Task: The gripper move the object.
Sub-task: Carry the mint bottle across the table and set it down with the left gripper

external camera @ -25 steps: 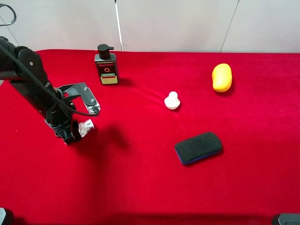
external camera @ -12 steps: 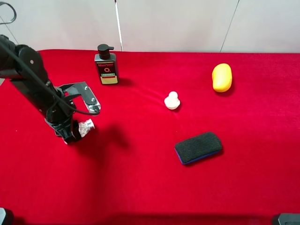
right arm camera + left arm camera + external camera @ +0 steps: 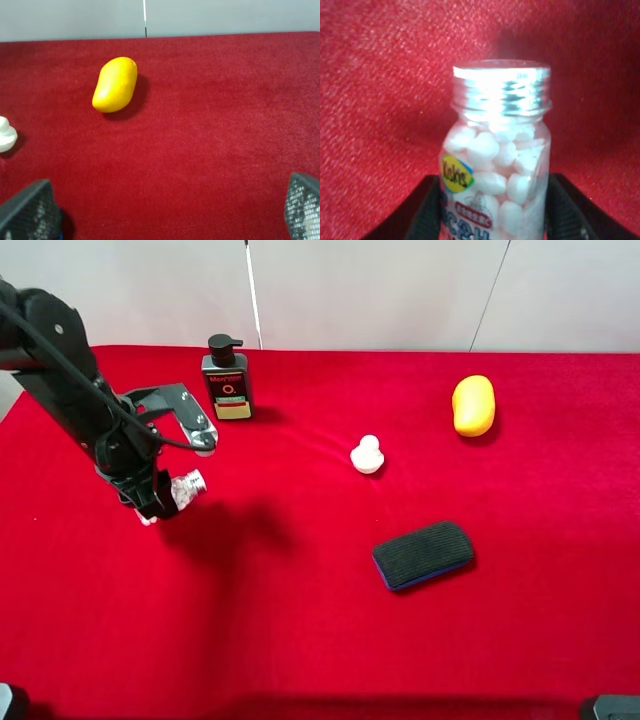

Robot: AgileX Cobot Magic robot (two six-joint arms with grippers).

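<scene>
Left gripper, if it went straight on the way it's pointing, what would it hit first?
Probably just the red cloth: the left gripper holds the pill bottle, and nothing else shows ahead, though depth is unclear.

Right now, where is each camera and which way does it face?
Exterior high: up high, looking down on the red table; left arm shows.
Left wrist: on that arm, looking past the left fingers at the pill bottle.
Right wrist: on the right arm, facing the mango; right fingers show.
Shared: exterior and right wrist see the mango.
</scene>
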